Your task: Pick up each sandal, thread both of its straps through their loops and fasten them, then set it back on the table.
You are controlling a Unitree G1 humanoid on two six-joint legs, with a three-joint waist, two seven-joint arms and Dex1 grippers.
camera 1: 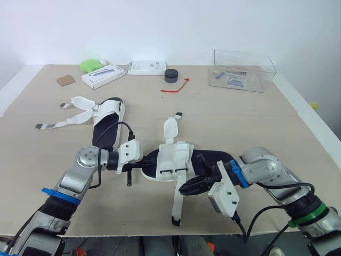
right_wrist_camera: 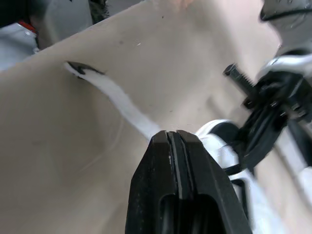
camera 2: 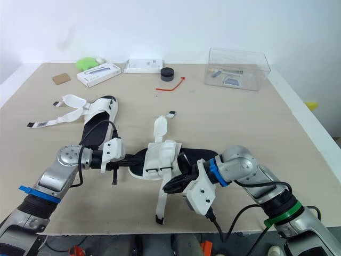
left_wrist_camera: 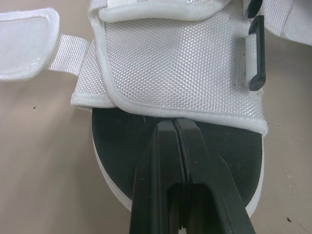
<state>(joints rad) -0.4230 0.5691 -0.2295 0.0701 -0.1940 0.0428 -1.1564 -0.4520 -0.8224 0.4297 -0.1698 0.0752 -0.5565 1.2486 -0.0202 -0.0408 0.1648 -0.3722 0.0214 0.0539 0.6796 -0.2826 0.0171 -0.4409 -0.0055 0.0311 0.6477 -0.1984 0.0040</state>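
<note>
A white sandal with a black footbed (camera 1: 176, 157) lies near the table's front, between my two grippers. One of its straps (camera 1: 176, 205) trails loose toward the front edge, and the other (camera 1: 169, 129) points away from me. My left gripper (camera 1: 145, 164) is shut, its tips (left_wrist_camera: 173, 127) resting on the footbed at the toe end, just short of the white upper. Shut as well, my right gripper (camera 1: 186, 188) has its tips (right_wrist_camera: 173, 136) against the loose front strap (right_wrist_camera: 112, 92); whether the strap is pinched I cannot tell. A second sandal (camera 1: 109, 120) lies further back on the left with its straps spread open.
Along the back stand a clear plastic box (camera 1: 244, 69), a black round puck (camera 1: 171, 76), a red cord (camera 1: 176, 87), two white boxes (camera 1: 103, 76) (camera 1: 147, 67), a green object (camera 1: 91, 65) and a brown card (camera 1: 66, 80). The table's front edge (camera 1: 160, 233) is close to the loose strap's end.
</note>
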